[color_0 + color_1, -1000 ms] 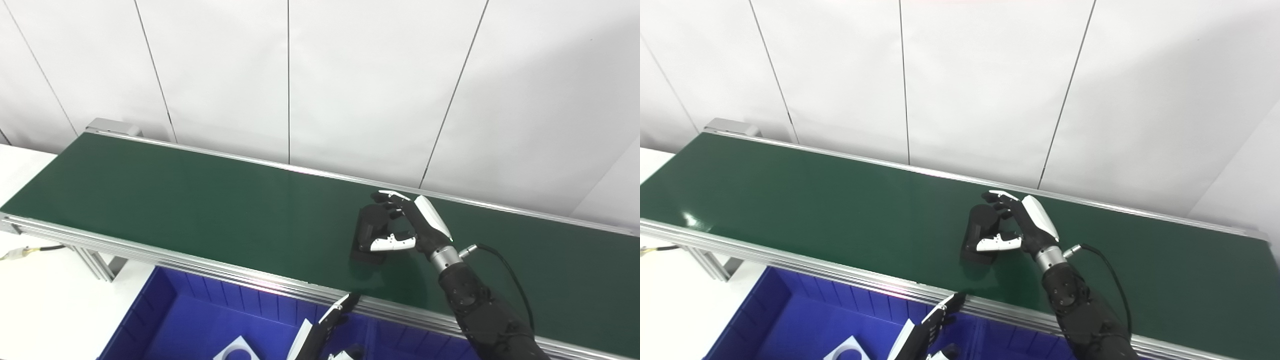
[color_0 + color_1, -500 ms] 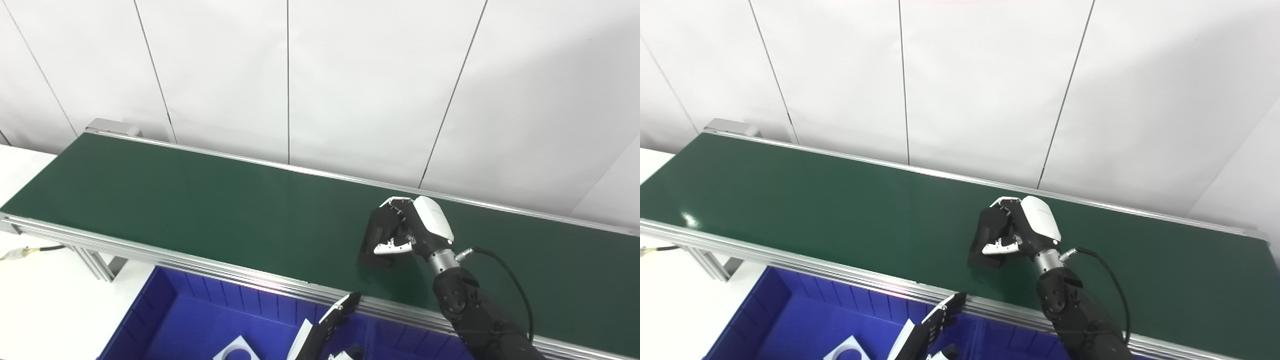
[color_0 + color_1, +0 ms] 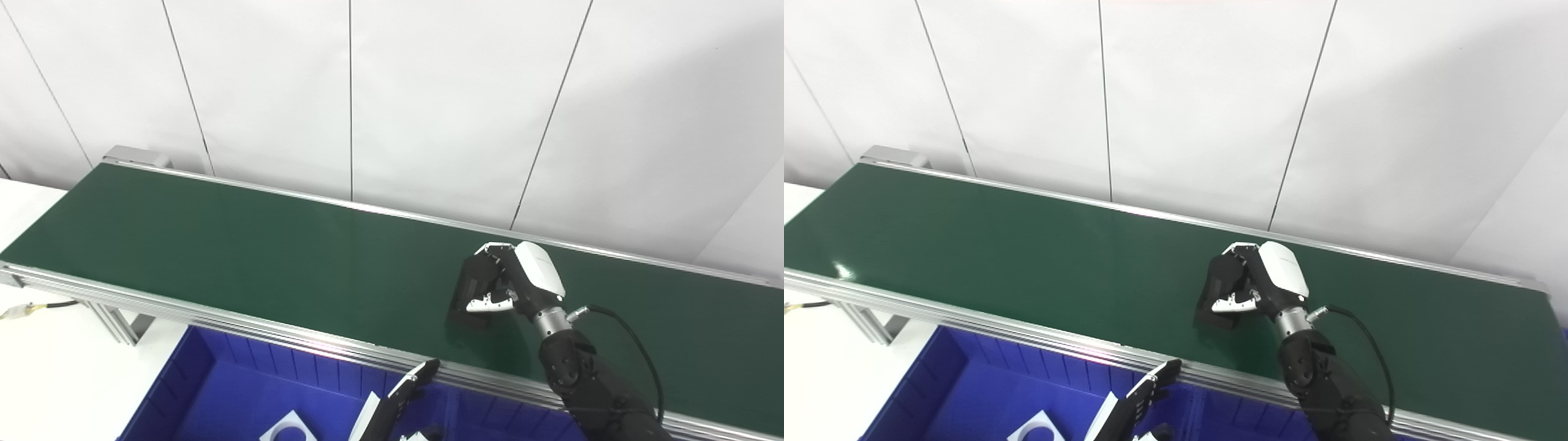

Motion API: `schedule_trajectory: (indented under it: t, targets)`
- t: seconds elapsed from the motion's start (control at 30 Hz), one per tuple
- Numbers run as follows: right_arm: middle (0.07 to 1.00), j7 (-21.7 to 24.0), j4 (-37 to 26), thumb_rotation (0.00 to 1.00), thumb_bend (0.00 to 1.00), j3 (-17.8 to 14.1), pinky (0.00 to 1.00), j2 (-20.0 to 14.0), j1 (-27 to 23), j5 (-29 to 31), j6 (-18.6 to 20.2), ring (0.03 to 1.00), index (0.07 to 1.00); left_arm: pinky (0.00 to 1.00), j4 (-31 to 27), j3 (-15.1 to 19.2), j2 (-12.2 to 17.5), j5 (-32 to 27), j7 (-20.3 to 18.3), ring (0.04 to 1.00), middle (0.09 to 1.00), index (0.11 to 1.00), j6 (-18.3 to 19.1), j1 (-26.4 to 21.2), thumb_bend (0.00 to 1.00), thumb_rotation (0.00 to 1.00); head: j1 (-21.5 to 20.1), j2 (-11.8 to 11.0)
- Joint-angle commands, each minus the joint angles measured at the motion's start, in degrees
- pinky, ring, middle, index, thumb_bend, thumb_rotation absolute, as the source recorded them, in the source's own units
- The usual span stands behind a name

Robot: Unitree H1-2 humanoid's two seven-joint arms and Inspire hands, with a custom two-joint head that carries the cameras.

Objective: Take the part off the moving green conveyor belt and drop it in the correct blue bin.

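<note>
A black block-shaped part (image 3: 468,289) is on the green conveyor belt (image 3: 245,245), right of its middle. My right hand (image 3: 511,282) is shut on this part, fingers curled over its far side and thumb across its near side. The part's lower end still looks close to the belt. My left hand (image 3: 395,404) hovers low over the blue bin (image 3: 233,392), fingers stretched out and apart, holding nothing. In the right eye view the right hand (image 3: 1258,285) and the part (image 3: 1216,288) show the same grasp.
A white ring-shaped piece (image 3: 289,429) lies in the blue bin's left compartment. The belt's aluminium rail (image 3: 245,324) runs between belt and bin. A cable (image 3: 30,308) lies on the white table at the left. White wall panels stand behind the belt.
My right hand went from open around the black part to closed on it, and hand and part have shifted slightly right. The left hand has barely moved.
</note>
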Motion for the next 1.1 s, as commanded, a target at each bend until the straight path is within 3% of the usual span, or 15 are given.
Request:
schedule_trajectory:
  t: [0.0,0.1,0.2,0.3,0.5,0.6,0.67,0.7,0.73,0.77,0.8,0.83,1.07]
  targets:
    - [0.426,2.1,-2.3,0.0,0.53,-0.1,0.33,-0.1,-0.4,0.5,-1.2,0.381,0.508,0.88,-1.2,-0.4,-0.4,0.3,0.6,0.913,0.92,0.902,-2.1,-0.6,0.86,0.84,-1.1,0.0]
    - [0.397,3.5,-6.4,0.0,0.52,-0.6,0.26,-1.2,1.0,2.3,-1.3,0.309,0.503,0.9,-1.1,0.2,-0.4,-0.7,-0.7,0.92,0.926,0.909,-2.1,-0.7,0.85,0.84,-5.3,0.7]
    - [0.466,4.5,-10.5,0.0,0.53,-0.9,0.21,-2.4,2.4,2.7,-1.2,0.256,0.484,0.91,-1.1,0.2,-0.3,-0.2,-0.2,0.939,0.934,0.916,-2.1,-0.9,0.85,0.86,-6.5,0.7]
    - [0.41,5.0,-16.1,0.0,0.52,-1.2,0.24,-4.6,4.4,1.8,-1.2,0.292,0.501,0.92,-0.3,0.3,-0.5,-0.7,-0.4,0.933,0.938,0.931,-2.1,-1.4,0.84,0.87,-10.7,0.1]
    - [0.437,6.4,-25.9,0.0,0.52,-4.4,0.31,-7.9,9.0,0.5,-1.2,0.369,0.512,0.93,-0.5,0.7,-0.2,-0.9,-0.2,0.946,0.95,0.955,-2.1,-1.7,0.8,0.91,-17.4,0.2]
    - [0.427,6.4,-29.9,0.0,0.52,-6.4,0.31,-9.1,11.6,-0.9,-0.6,0.364,0.516,0.94,-0.2,0.4,0.4,-0.3,0.4,0.953,0.962,0.974,-2.1,-2.0,0.79,0.95,-21.1,0.3]
    - [0.426,6.9,-33.5,0.0,0.52,-7.9,0.3,-10.0,13.6,-1.8,0.6,0.359,0.516,0.98,-0.4,0.6,0.7,-0.8,-0.1,0.969,0.978,0.989,-2.1,-2.0,0.78,0.99,-23.1,1.4]
    - [0.427,7.6,-35.4,0.0,0.52,-8.8,0.3,-10.4,14.5,-1.8,1.4,0.359,0.517,0.99,-0.7,0.8,0.9,-1.0,-0.5,0.974,0.983,0.993,-2.1,-2.0,0.78,0.99,-25.1,3.5]
    - [0.426,8.3,-36.5,0.0,0.52,-9.5,0.29,-10.5,15.0,-1.8,1.9,0.35,0.517,1.0,-0.9,1.0,1.0,-1.1,-0.7,0.981,0.989,0.998,-2.1,-2.1,0.79,1.0,-25.1,3.5]
    - [0.424,9.3,-38.9,0.0,0.52,-10.7,0.29,-11.0,16.0,-1.4,3.0,0.344,0.518,1.0,-1.3,1.5,1.1,-1.6,-1.4,0.984,0.992,0.999,-2.1,-1.9,0.79,1.0,-27.2,5.6]
    - [0.419,10.1,-40.5,0.0,0.52,-11.6,0.28,-11.3,16.8,-1.2,3.7,0.338,0.518,1.0,-1.5,2.0,1.0,-2.0,-1.9,0.99,0.996,1.0,-2.1,-1.8,0.8,1.0,-27.2,5.6]
    - [0.415,11.0,-42.3,0.0,0.52,-12.4,0.28,-11.6,17.4,-1.1,4.6,0.333,0.518,1.0,-2.0,2.6,1.0,-2.7,-2.9,0.995,0.998,1.0,-2.1,-1.5,0.79,1.0,-29.4,7.3]
    - [0.407,14.2,-51.1,0.0,0.52,-16.9,0.27,-12.8,21.6,-1.5,6.8,0.324,0.517,0.96,-7.7,6.3,2.2,-4.8,-9.0,0.956,0.968,0.993,-2.1,-0.4,0.72,0.98,-36.3,10.7]
